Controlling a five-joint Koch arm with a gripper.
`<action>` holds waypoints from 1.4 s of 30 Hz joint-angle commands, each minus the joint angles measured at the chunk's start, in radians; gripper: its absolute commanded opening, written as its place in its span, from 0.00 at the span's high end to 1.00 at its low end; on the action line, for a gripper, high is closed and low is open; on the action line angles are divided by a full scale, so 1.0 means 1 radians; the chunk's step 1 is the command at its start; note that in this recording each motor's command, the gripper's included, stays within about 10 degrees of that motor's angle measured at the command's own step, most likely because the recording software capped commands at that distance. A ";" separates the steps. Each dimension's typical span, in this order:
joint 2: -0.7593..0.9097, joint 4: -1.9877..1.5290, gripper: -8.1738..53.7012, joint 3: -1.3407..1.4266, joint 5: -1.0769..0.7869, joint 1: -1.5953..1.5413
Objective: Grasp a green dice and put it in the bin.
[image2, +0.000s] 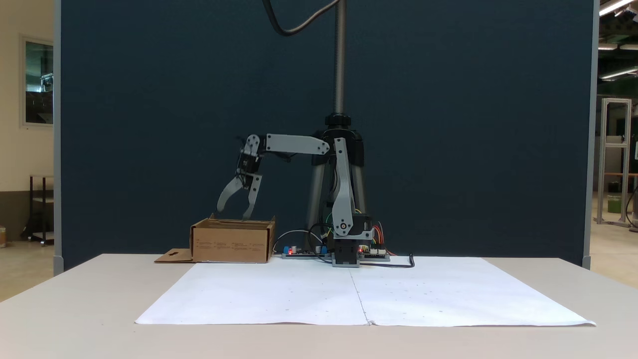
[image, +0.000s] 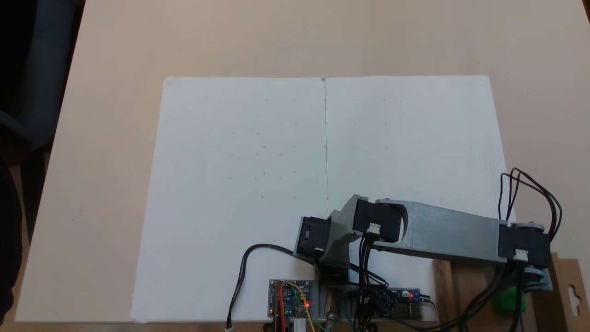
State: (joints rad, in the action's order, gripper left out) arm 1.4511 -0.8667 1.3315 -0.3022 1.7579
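**Gripper Spread Above Cardboard Bin, Green Die Inside**

From my remote station I read the following. In a fixed view from the front, the grey and black jointed arm (image2: 344, 199) stands at the far edge of the beige table (image2: 75, 309), with its upper link reaching out level toward 9 o'clock. The gripper (image2: 233, 210) hangs from the wrist, pointing down. Its two grey fingers (image2: 225, 195) stand clearly apart, with nothing between them. The tips hang just above the rim of the brown corrugated cardboard bin (image2: 232, 245), which sits on the table at 9 o'clock from the arm's base. A flat cardboard flap (image2: 173, 257) with a cutout lies on the table at the bin's 9 o'clock side.

In a fixed view from above, the small bright green plastic dice (image: 507, 299) lies inside the bin (image: 465, 286) at the frame's 5 o'clock corner, partly hidden behind the arm's black cables (image: 521, 286). The arm's grey link (image: 451, 233) runs toward 3 o'clock above it. I cannot tell which face of the dice is up.

The white paper sheet (image: 239, 184) covers the table's centre. Circuit boards (image: 290, 297) with red lights sit just beside the arm's base.
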 commanded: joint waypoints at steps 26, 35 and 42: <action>0.167 0.408 0.15 0.044 0.462 -1.391; 0.373 0.747 0.17 0.597 0.442 -1.652; 0.583 1.011 0.17 0.919 0.370 -1.704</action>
State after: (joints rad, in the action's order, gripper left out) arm 1.9589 0.0107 2.2488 0.0966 0.0598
